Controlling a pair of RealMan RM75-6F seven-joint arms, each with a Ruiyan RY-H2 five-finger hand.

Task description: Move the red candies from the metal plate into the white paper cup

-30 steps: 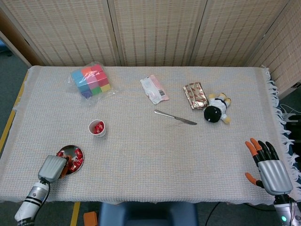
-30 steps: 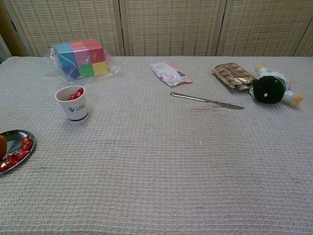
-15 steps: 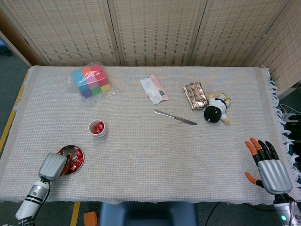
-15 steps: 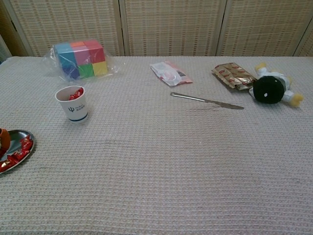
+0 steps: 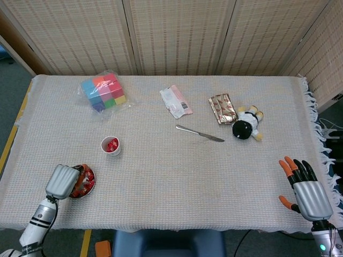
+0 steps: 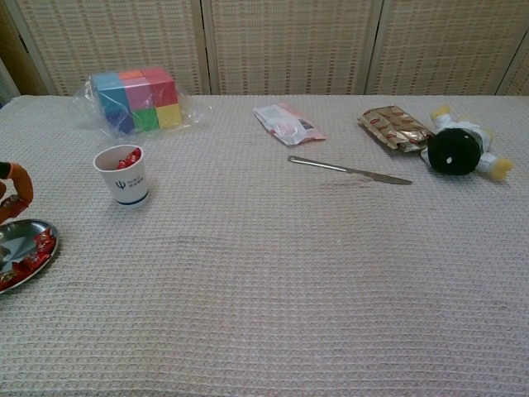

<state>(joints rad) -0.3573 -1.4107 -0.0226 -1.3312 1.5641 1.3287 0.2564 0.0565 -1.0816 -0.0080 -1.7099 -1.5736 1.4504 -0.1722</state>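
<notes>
Head view shows the left hand [image 5: 63, 182] over the round metal plate [image 5: 90, 182] at about eight o'clock on the woven grey tablecloth [image 5: 171, 171], its grey back toward the camera and its orange-tipped fingers [image 5: 80, 179] curled down over the plate. In the chest view those fingertips sit at the frame's left edge, raised above the plate's rim, with something red between them; whether it is a candy being pinched I cannot tell. Red wrapped candies [image 6: 29, 256] lie loose in the plate. The white paper cup [image 5: 111, 145] stands upright near the plate, toward one o'clock from it, with red candies inside.

The right hand [image 5: 306, 187] hovers at about four o'clock near the table's edge, palm down, fingers spread and holding nothing.

Toward eleven o'clock lies a clear bag of coloured foam cubes [image 5: 104, 91]. Near twelve sits a white and pink packet [image 5: 176, 101], with a slim metal knife [image 5: 199, 134] just below it. At two o'clock lie a shiny brown foil wrapper [image 5: 223, 108] and a black and white plush toy [image 5: 246, 124], side by side.
</notes>
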